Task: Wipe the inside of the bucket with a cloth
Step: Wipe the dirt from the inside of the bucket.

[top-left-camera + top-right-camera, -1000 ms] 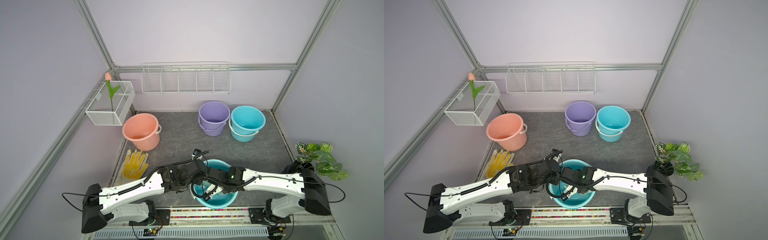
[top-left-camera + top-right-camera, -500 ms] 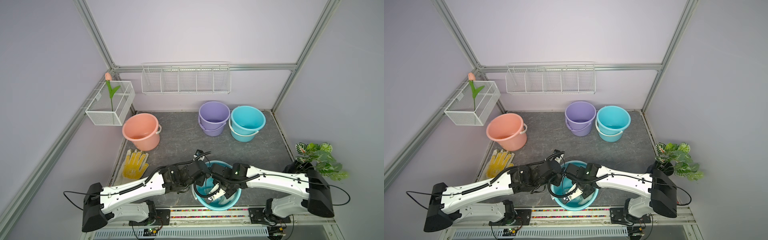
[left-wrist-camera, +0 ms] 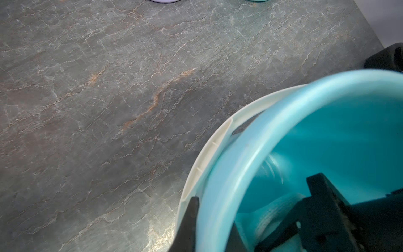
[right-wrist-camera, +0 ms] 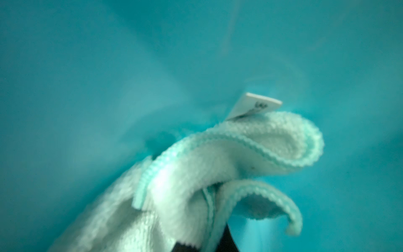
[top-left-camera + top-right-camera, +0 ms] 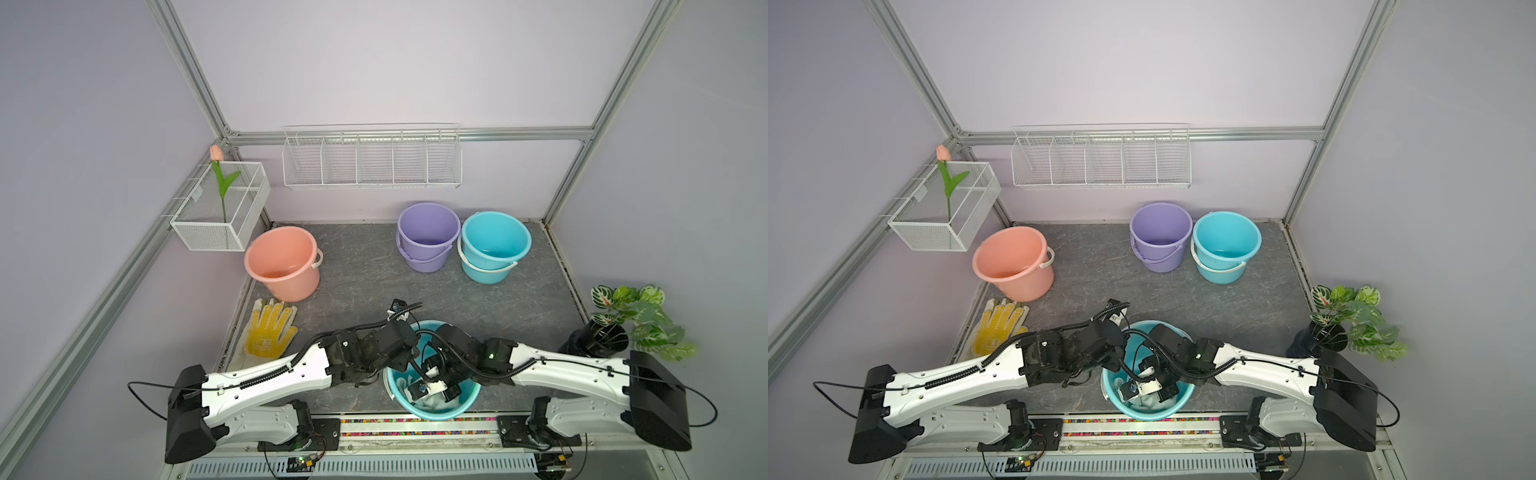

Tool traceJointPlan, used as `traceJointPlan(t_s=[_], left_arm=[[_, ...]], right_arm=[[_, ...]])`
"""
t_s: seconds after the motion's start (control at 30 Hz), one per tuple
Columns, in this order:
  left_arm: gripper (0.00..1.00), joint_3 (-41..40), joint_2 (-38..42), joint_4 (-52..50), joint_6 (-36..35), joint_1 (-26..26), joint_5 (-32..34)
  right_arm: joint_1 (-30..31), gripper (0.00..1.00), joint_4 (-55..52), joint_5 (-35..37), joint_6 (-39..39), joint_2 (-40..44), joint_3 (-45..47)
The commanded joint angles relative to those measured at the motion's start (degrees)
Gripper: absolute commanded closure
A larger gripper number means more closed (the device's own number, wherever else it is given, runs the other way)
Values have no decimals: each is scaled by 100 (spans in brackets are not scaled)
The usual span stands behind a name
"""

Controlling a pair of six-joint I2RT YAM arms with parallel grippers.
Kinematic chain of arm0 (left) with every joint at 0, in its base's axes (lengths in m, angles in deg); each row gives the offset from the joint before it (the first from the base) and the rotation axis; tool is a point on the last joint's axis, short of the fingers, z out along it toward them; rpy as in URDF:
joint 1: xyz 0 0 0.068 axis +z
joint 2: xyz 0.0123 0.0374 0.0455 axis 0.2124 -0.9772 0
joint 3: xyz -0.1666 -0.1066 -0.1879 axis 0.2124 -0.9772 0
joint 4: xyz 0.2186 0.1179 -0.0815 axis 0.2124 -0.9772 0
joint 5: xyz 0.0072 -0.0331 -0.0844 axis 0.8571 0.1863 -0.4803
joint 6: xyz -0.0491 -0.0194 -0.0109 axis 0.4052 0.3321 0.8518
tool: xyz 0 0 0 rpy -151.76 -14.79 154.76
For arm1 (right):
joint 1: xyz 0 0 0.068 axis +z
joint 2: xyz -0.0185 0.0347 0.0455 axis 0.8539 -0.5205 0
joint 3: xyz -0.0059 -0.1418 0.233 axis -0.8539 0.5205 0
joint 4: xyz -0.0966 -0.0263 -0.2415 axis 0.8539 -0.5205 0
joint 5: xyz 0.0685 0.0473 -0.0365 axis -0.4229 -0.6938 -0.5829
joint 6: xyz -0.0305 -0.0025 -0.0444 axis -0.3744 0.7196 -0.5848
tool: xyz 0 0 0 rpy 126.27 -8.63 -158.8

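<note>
**Grey stone floor (image 5: pixel 374 286): bucket (image 5: pixel 430 415) clamped, cloth (image 5: pixel 428 402) inside**

Lilac walls (image 5: pixel 374 62) on three sides. Stands upright by the front rail (image 5: pixel 415 426), teal with a white handle. On the rim of the bucket (image 3: pixel 283 122), left gripper (image 3: pixel 214 224) clenched, one finger outside the wall and one inside. Down inside the bucket, right gripper (image 4: pixel 207 242) squeezed tight on the cloth (image 4: pixel 196 165). Lies bunched in pale mint folds against the inner wall of the bucket (image 4: pixel 109 65), white label (image 4: pixel 255 105) poking up from one fold. Shows in both top views as a pale heap low in the bucket, partly hidden by the right wrist.

Well behind the bucket, purple bucket (image 5: pixel 428 232) and second teal bucket (image 5: pixel 494 245) side by side. Behind the bucket on the left arm's side, pink bucket (image 5: pixel 282 259). Nearer on that side, yellow-dotted glove (image 5: pixel 270 332) flat on the floor. Apart from the bucket on the right arm's side, potted plant (image 5: pixel 631 320).
</note>
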Motion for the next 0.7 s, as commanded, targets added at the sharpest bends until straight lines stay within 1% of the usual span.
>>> traceJointPlan(t_s=[0.0,0.1,0.27,0.43,0.57,0.67], left_arm=[[100,-67,-122,-110,-17,35,394],[100,-78,-126,-84,-7,25,377],[100,-104,-125,-49,-10,20,376],[100,-131,-100,-33,-1,27,394],[100,-148,-105,-33,6,27,393],[100,-165,-96,-47,-1,26,394]], right_arm=[[-20,93,1441,217,381,-50,172],[-25,93,2002,951,439,-127,258],[63,93,2818,1957,330,-164,442],[340,93,3137,3257,-308,-333,490],[487,93,2910,4085,-926,-482,401],[568,93,2172,4483,-1378,-538,171]])
